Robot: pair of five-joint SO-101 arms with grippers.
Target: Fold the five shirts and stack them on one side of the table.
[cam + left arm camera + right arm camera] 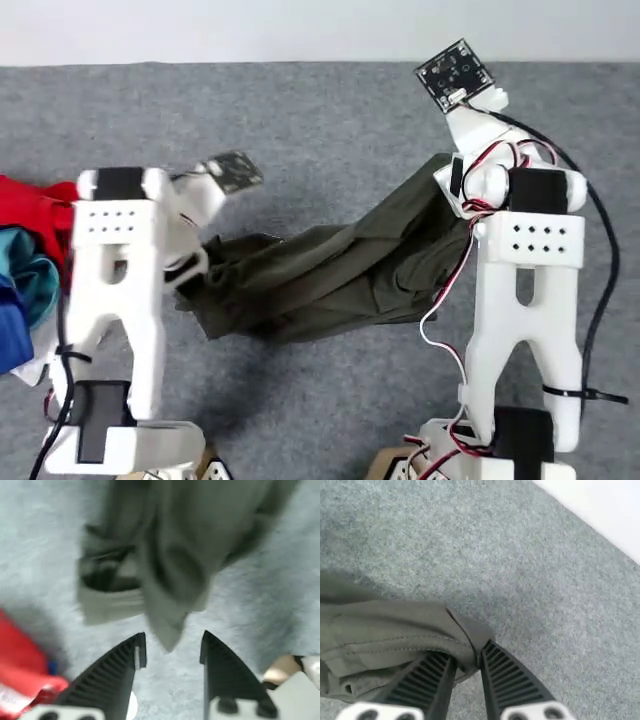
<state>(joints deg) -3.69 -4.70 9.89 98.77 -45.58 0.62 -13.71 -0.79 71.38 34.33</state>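
Note:
An olive green shirt (330, 265) lies crumpled and stretched across the middle of the grey table (320, 120), between the two arms. My right gripper (467, 660) is shut on a bunched edge of the olive shirt (395, 630), at the shirt's right end (440, 190). My left gripper (172, 650) is open just over the table at the shirt's left end. A hanging corner of the shirt (170, 580) reaches down between its fingertips (137, 652), which are not closed on it.
A pile of other shirts sits at the table's left edge: red (30, 210), teal (35, 275) and blue (12, 335). The red cloth (25, 675) lies close beside my left gripper. Bare grey table stretches along the far side.

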